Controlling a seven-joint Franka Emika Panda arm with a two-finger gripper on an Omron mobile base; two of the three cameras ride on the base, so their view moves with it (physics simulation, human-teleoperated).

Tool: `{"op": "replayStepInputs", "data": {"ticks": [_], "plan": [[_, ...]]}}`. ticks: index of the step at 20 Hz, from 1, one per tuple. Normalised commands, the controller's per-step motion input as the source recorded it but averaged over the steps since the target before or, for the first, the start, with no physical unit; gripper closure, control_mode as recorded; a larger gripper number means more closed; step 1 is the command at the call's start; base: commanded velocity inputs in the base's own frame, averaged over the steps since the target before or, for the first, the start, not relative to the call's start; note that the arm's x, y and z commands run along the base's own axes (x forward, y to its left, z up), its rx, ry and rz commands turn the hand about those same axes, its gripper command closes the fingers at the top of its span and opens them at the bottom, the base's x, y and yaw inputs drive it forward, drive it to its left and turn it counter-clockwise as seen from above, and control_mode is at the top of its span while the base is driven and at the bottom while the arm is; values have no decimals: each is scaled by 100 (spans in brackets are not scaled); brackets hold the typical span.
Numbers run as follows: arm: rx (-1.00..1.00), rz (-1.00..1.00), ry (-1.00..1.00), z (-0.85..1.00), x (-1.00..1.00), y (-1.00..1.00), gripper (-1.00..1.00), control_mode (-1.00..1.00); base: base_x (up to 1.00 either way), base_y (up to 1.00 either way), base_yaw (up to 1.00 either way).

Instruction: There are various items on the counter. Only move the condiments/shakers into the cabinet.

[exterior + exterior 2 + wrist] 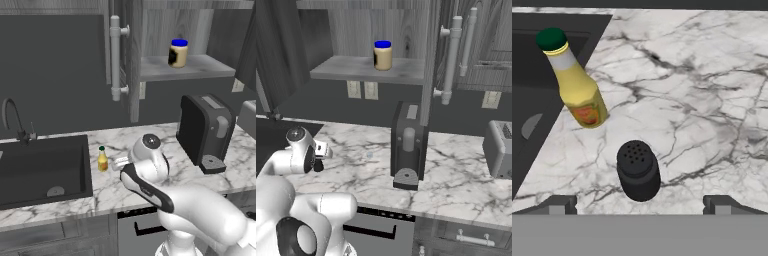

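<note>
In the hand view the small black shaker (pixel 638 171) stands upright on the marble counter (pixel 702 100), just above my gripper (pixel 640 205). The gripper is open, its fingertips (pixel 559 204) wide apart to either side, touching nothing. The yellow green-capped bottle (pixel 577 85) stands beyond the shaker, next to the sink edge. From the left base view the bottle (pixel 102 160) is just left of my gripper (pixel 118 163). The blue-lidded jar (pixel 178 53) (pixel 383 55) sits on the shelf of the open cabinet (pixel 200 67).
The dark sink (pixel 40 167) lies left of the bottle. A big black coffee machine (pixel 205 127) (pixel 407 145) stands on the counter under the cabinet. The cabinet door with its pale bar handle (pixel 115 57) hangs open above the counter. A grey appliance (pixel 501 147) sits far right.
</note>
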Motion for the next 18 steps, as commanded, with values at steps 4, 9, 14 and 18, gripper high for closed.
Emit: {"op": "replayStepInputs", "data": {"ticks": [4, 9, 14, 18], "plan": [[0, 0, 0, -11, 10, 0, -100, -100, 0, 0, 0], [0, 0, 0, -11, 12, 0, -100, -100, 0, 0, 0], [0, 0, 0, -8, 8, 1, -100, -100, 0, 0, 0], [0, 0, 0, -6, 6, 5, -100, -100, 0, 0, 0]]}}
